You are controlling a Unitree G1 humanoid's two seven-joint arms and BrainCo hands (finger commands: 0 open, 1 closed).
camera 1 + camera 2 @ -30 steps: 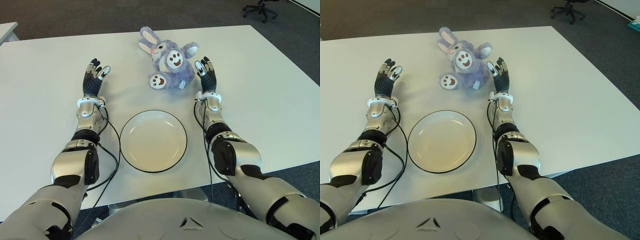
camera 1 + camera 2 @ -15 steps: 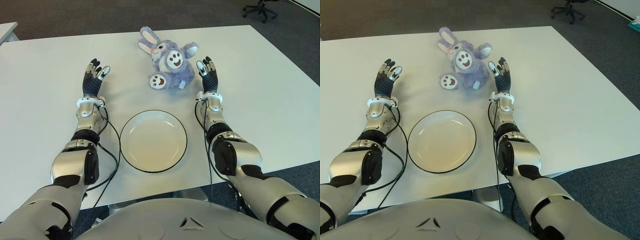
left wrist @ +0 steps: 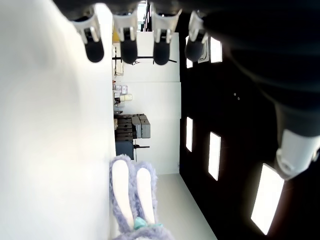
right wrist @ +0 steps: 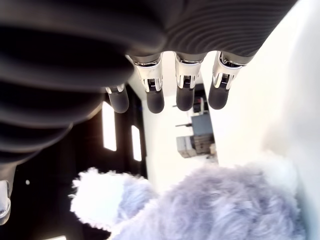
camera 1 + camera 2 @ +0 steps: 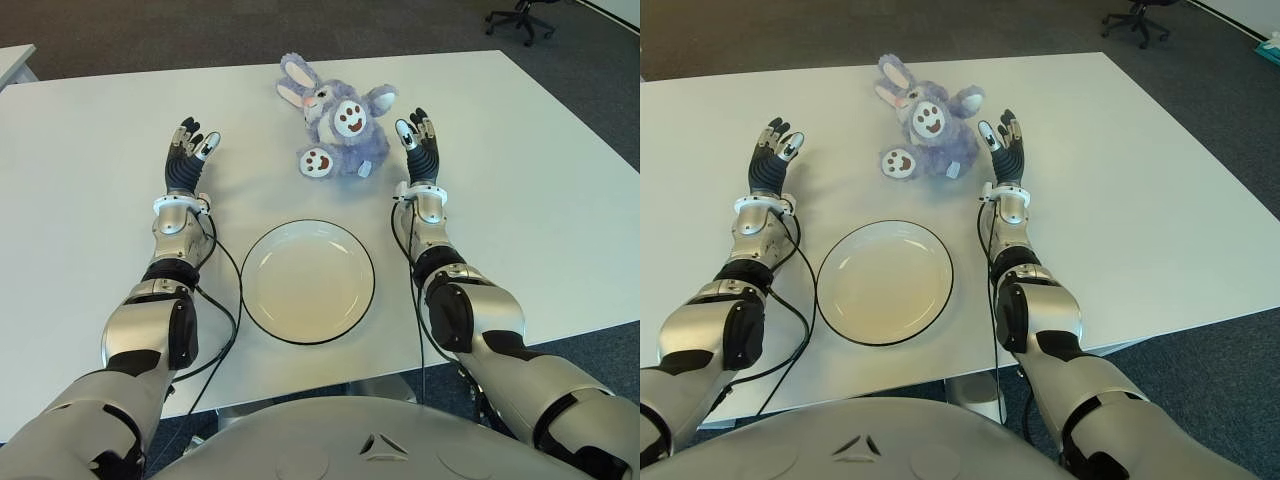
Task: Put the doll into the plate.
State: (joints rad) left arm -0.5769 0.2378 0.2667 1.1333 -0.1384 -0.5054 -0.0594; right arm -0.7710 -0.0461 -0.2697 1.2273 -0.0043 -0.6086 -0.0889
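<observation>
A fluffy purple plush rabbit doll lies on the white table, beyond the empty black-rimmed white plate. Right hand beside it, left hand farther off, fingers spread, empty, apparently flanking it to scoop.

The doll is seen in lavender-purple plush, with white ear linings, a white muzzle and white paw soles marked with dark brown pads; a small teal tag is seen at its ears in the left wrist view. The plate is cream-white, edged by a thin black rim. The counter is plain white. Both hands, the left hand and the right hand, are black with silver finger segments, on silver-grey forearms. The floor is dark grey.
</observation>
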